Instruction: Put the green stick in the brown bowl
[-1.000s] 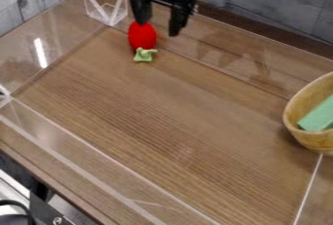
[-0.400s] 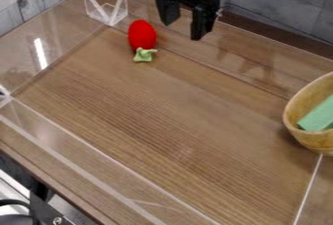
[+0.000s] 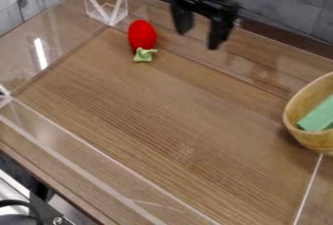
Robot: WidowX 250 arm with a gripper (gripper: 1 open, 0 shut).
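Note:
The green stick (image 3: 316,116) lies inside the brown bowl (image 3: 298,121) at the right edge of the table, partly cut off by the frame. My black gripper (image 3: 200,30) hangs open and empty over the far middle of the table, well to the left of the bowl and to the right of the strawberry.
A red strawberry toy (image 3: 142,37) with a green leaf lies at the far left of the wooden table (image 3: 156,122). Clear acrylic walls (image 3: 101,9) border the table's edges.
My gripper has moved to the right, away from the strawberry and toward the table's middle. The stick and bowl have not moved.

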